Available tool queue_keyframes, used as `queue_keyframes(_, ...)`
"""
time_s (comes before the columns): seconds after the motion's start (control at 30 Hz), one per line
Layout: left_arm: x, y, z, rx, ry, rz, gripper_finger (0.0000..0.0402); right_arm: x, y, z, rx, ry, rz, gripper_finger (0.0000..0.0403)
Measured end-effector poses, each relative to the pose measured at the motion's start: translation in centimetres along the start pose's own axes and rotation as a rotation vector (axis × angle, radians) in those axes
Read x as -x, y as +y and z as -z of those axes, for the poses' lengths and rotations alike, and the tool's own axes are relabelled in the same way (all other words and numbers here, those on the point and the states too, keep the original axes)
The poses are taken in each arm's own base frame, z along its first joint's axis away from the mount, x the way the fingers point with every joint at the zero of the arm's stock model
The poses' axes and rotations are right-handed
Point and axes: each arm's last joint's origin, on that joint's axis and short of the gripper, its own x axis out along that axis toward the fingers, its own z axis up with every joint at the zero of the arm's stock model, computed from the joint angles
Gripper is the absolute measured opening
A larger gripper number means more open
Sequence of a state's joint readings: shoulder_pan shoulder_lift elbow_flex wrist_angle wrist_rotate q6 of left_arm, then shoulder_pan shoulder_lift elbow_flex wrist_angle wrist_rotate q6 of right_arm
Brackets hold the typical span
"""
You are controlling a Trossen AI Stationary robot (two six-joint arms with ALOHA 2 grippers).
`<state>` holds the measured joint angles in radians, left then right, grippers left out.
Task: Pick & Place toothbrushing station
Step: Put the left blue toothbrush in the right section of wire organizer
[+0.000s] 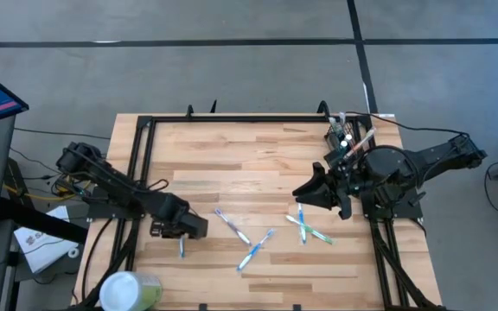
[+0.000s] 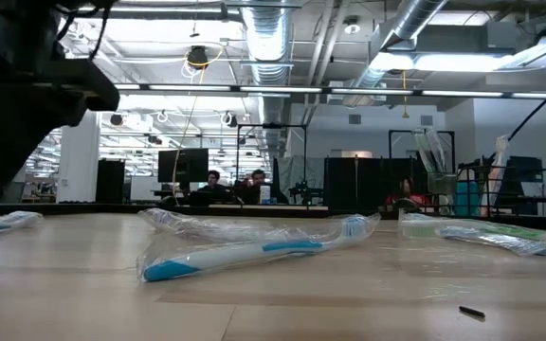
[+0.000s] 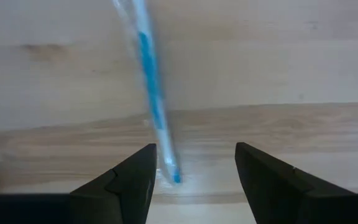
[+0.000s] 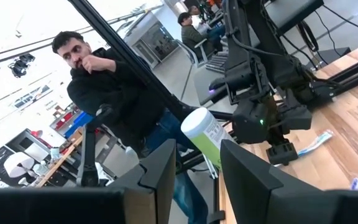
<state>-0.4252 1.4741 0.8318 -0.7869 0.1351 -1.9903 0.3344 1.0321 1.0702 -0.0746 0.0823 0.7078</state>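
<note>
The small black holder (image 1: 341,136) stands at the table's far right corner with a few toothbrushes sticking up out of it. My left gripper (image 1: 181,233) is open, low over the table's near left part. Its fingers (image 3: 129,180) stand on either side of the end of a wrapped blue-and-white toothbrush (image 3: 151,99), which lies flat on the wood close to one finger. I cannot tell whether that finger touches it. My right gripper (image 1: 301,192) is open and empty, raised at the right and pointing toward the table's left; it also shows in its wrist view (image 4: 197,168).
Several more wrapped toothbrushes lie on the table's middle (image 1: 232,226), (image 1: 255,250) and right (image 1: 308,227); one lies close in the low view (image 2: 254,254). A pale-green cup with white lid (image 1: 132,291) stands at the near left corner. A person (image 4: 104,93) stands beyond the left side.
</note>
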Motion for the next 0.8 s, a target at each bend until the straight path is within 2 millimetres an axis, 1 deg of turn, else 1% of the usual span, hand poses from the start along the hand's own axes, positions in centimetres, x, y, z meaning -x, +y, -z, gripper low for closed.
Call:
queue_keyframes(0.37, -1.5, 1.4, 1.5, 0.022, 0.007, 0.0, 0.0214, 0.0, -0.2, -0.2, 0.0, -0.007, 0.008, 0.012)
queue_keyframes(0.5, -2.2, 1.5, 1.4, 0.018, 0.006, 0.012, 0.0214, -0.1, -0.4, -0.4, 0.0, -0.013, 0.017, 0.012)
queue_keyframes(0.8, -2.8, 1.5, 1.3, 0.019, -0.013, -0.009, 0.0214, -0.1, -0.6, -0.5, -0.001, -0.02, 0.025, 0.012)
